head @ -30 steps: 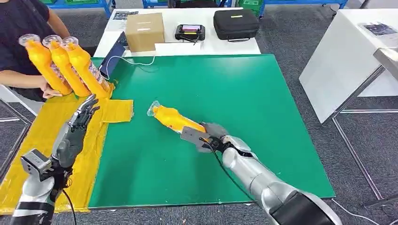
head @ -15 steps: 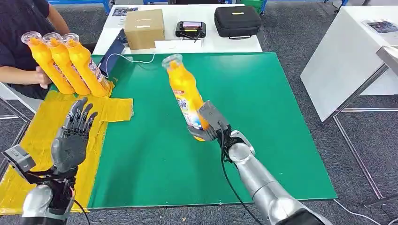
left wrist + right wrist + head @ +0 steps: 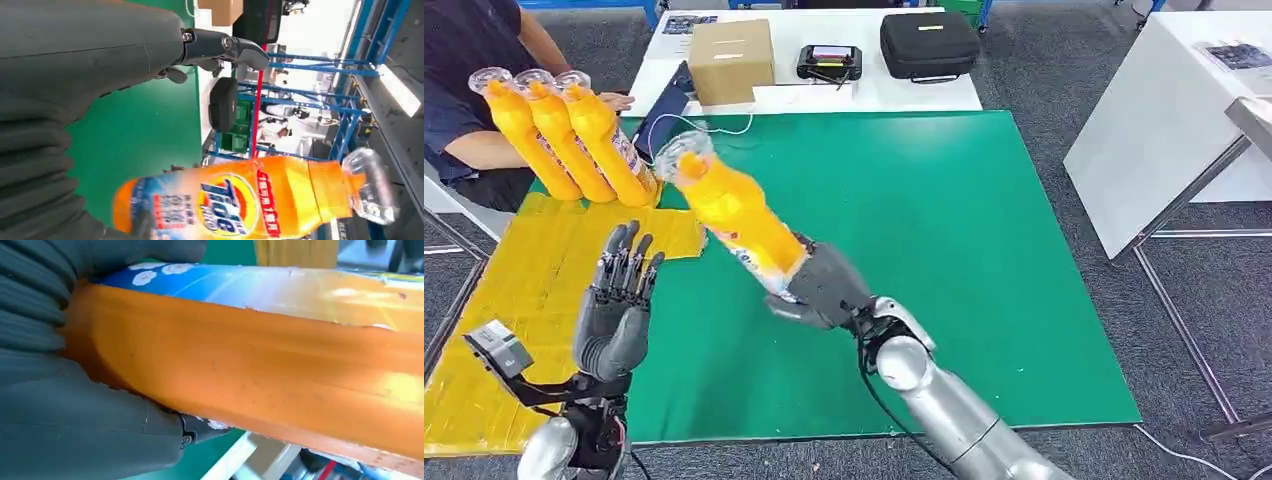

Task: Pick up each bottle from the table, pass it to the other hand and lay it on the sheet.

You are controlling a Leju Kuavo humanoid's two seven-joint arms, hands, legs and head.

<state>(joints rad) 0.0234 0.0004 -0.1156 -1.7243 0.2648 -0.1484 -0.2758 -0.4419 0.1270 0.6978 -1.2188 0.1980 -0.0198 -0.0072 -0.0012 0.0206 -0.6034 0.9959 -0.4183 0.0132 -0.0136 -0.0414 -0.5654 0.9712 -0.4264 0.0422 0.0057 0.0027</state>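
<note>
Handover step: our right hand [image 3: 824, 290] grips bottle [image 3: 734, 220] by base, held over desk [image 3: 944, 200], neck tilted toward left hand [image 3: 619, 310]. Left hand empty, fingers spread, raised beside sheet [image 3: 514, 290]. Next, we judge: close gap, left grips before right releases.

The left hand [image 3: 90, 55] fills the near side, its grey ribbed cover and thick grey thumb in front, darker fingers [image 3: 225, 45] stretched out and apart, holding nothing. Just beside the hand is held an orange plastic bottle with a clear cap and a blue-and-red label [image 3: 240, 202], crosswise to the fingers. Beyond the fingers lie the green worktop [image 3: 145, 130], a black zip case [image 3: 223, 104] and blue metal racks [image 3: 320, 90].
</note>
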